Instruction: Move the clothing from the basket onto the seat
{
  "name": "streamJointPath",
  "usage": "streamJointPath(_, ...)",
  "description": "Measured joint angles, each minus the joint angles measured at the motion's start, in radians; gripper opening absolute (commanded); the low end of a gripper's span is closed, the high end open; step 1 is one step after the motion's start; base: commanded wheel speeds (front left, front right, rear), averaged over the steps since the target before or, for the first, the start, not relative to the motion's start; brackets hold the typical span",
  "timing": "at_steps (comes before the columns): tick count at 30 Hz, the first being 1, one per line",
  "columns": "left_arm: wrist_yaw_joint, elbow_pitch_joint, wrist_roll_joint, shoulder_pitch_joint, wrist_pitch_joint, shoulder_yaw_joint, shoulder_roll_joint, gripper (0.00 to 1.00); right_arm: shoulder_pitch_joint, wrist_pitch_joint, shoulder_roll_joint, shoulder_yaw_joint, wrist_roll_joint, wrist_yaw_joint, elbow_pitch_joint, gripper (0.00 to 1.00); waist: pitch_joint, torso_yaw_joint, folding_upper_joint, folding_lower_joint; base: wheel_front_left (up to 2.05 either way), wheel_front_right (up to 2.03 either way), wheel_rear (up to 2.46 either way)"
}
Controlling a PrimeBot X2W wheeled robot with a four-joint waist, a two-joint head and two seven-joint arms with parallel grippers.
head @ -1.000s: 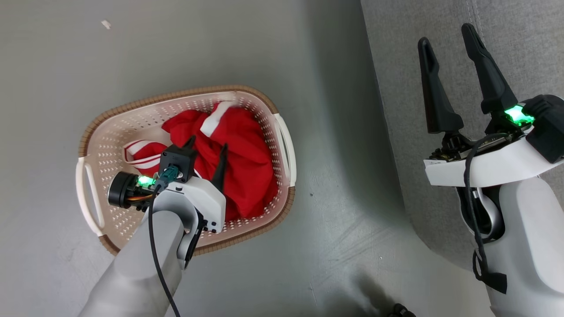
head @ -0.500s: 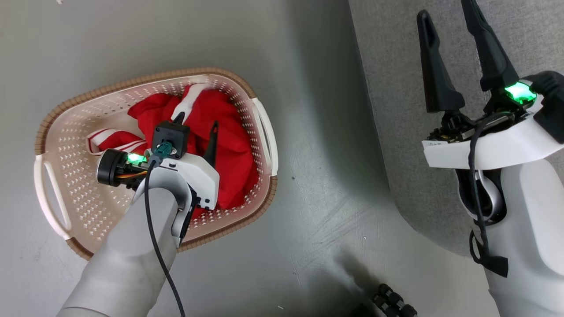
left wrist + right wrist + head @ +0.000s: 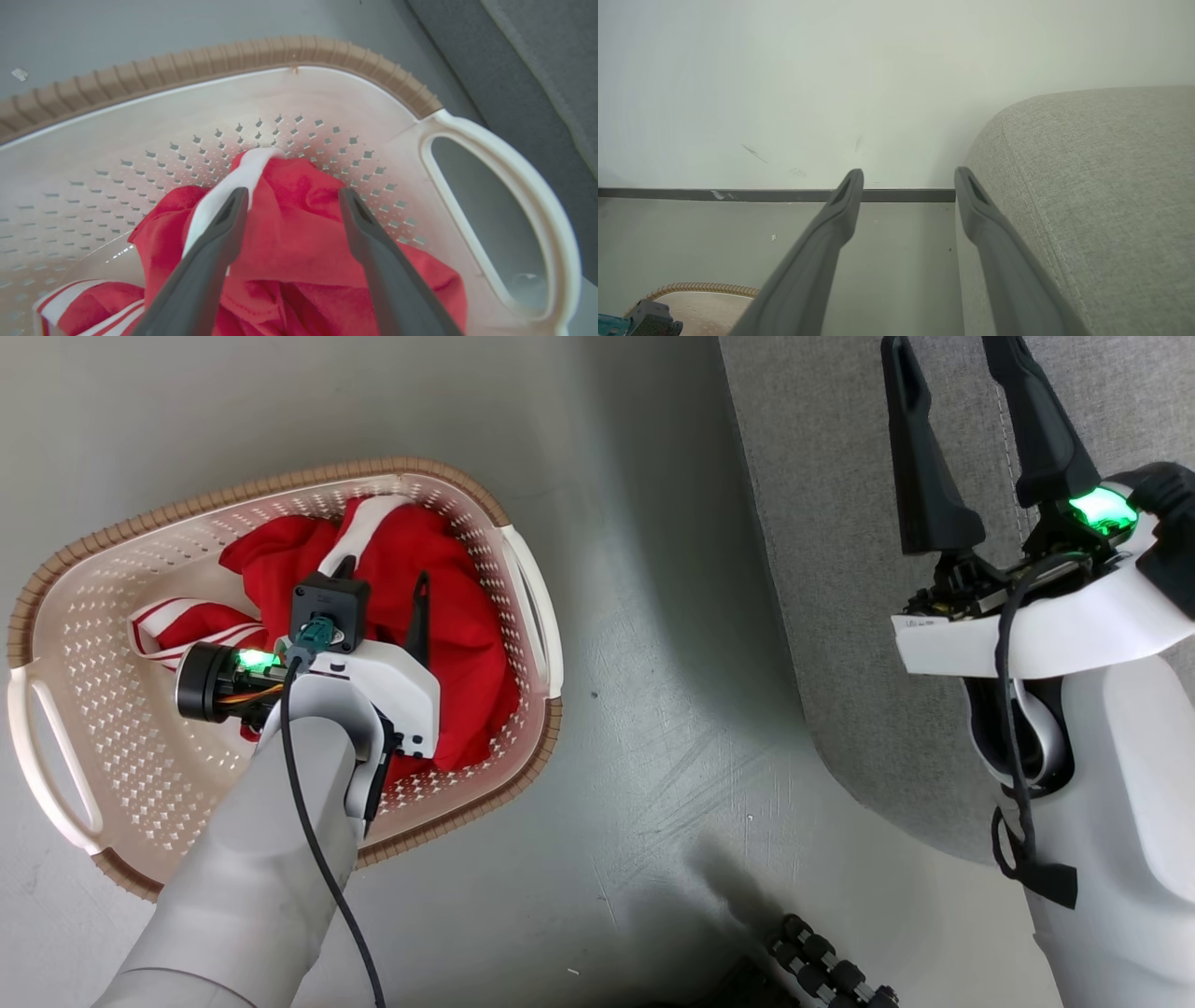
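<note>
clothing (image 3: 467, 644) in basket (image 3: 93, 709), seat (image 3: 840, 523) rightward, apparently apart

The basket (image 3: 103, 653) and the seat (image 3: 822, 523) on the floor (image 3: 653, 663) are seen steeply from above in the head view. The basket's inside is viewed closely from the left wrist. A wall (image 3: 831, 70) is faced from the right wrist, basket rim and seat shared.

You're looking at a cream plastic basket (image 3: 84, 644), smooth and slightly glossy, punched with small holes. Its brown rim (image 3: 233, 58) is ribbed plastic moulded to look woven. The clothing (image 3: 467, 644) is soft, matt red cloth with smooth white trim. The seat (image 3: 840, 569) wears coarse grey woven fabric with stitched seams. The floor (image 3: 653, 709) is smooth grey, faintly shiny and scuffed in places. The fingers (image 3: 210, 252) look like dark matt plastic. The wall (image 3: 831, 70) is matt and lightly marked.
</note>
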Motion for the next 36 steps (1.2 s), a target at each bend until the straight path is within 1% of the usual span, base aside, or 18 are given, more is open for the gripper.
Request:
streamJointPath(3,-0.003,0.005,-0.002,-0.002,-0.002,0.002,0.0,1.0,-0.009,0.0,0.0,0.0,0.0,0.0,0.001,1.0,0.004,-0.002,0.0,0.0,0.0,0.0,0.0)
streamJointPath(5,-0.015,0.007,-0.03,-0.002,-0.005,0.009,0.001,1.0,-0.01,0.0,0.0,0.003,0.0,0.0,0.005,1.0,0.009,-0.004,0.0,0.0,0.0,0.0,0.0)
streamJointPath(10,-0.021,0.019,-0.035,-0.012,-0.005,-0.007,0.001,1.0,-0.01,0.0,0.0,0.01,0.009,0.0,0.015,1.0,0.01,-0.008,0.0,0.0,0.0,0.0,0.0)
streamJointPath(11,-0.025,0.023,-0.036,-0.013,-0.005,-0.01,0.001,0.96,-0.01,0.0,0.0,0.011,0.009,0.0,0.016,1.0,0.01,-0.009,0.0,0.0,0.0,0.0,0.0)
streamJointPath(12,-0.026,0.026,-0.037,-0.013,-0.005,-0.015,0.001,0.84,-0.011,0.0,0.0,0.013,0.009,0.0,0.016,1.0,0.01,-0.011,0.0,-0.0001,0.0,0.0,0.0)
streamJointPath(14,-0.04,0.029,-0.047,-0.013,-0.005,-0.027,0.001,0.44,-0.011,0.0,0.0,0.016,0.009,0.0,0.019,1.0,0.01,-0.014,0.0,0.0,0.0,0.0,0.0)
streamJointPath(15,-0.043,0.03,-0.051,-0.013,-0.005,-0.031,0.001,0.37,-0.011,0.0,0.0,0.018,0.009,0.0,0.02,1.0,0.01,-0.015,0.0,0.0,0.0,0.0,0.0)
streamJointPath(16,-0.043,0.033,-0.055,-0.013,-0.005,-0.034,0.001,0.09,-0.011,0.0,0.0,0.02,0.009,0.0,0.021,1.0,0.01,-0.017,0.0,-0.0001,0.0,0.0,0.0)
streamJointPath(17,-0.043,0.035,-0.058,-0.013,-0.005,-0.036,0.001,0.0,-0.011,0.0,0.0,0.022,0.009,0.0,0.021,1.0,0.01,-0.018,0.0,0.0,0.0,0.0,0.0)
streamJointPath(23,-0.068,0.046,-0.073,-0.014,-0.006,-0.056,0.001,0.0,-0.011,0.0,0.0,0.017,0.009,0.0,0.024,1.0,0.009,-0.022,0.0,0.0,0.0,0.0,0.0)
streamJointPath(26,-0.069,0.046,-0.08,-0.014,-0.014,-0.054,0.001,0.0,-0.011,-0.003,0.0,0.002,0.008,0.0,0.025,1.0,0.006,-0.019,0.0,0.0,0.0,0.0,0.0)
streamJointPath(27,-0.078,0.046,-0.084,-0.014,-0.02,-0.052,0.001,0.0,-0.011,-0.003,0.0,-0.004,0.008,0.0,0.025,1.0,0.004,-0.015,0.0,-0.0001,0.0,0.0,0.0)
streamJointPath(36,-0.086,0.026,-0.102,-0.014,-0.041,-0.047,0.001,0.0,-0.011,-0.003,0.0,-0.029,0.005,0.0,0.039,1.0,-0.009,0.014,0.0,-0.0001,0.0,0.0,0.0)
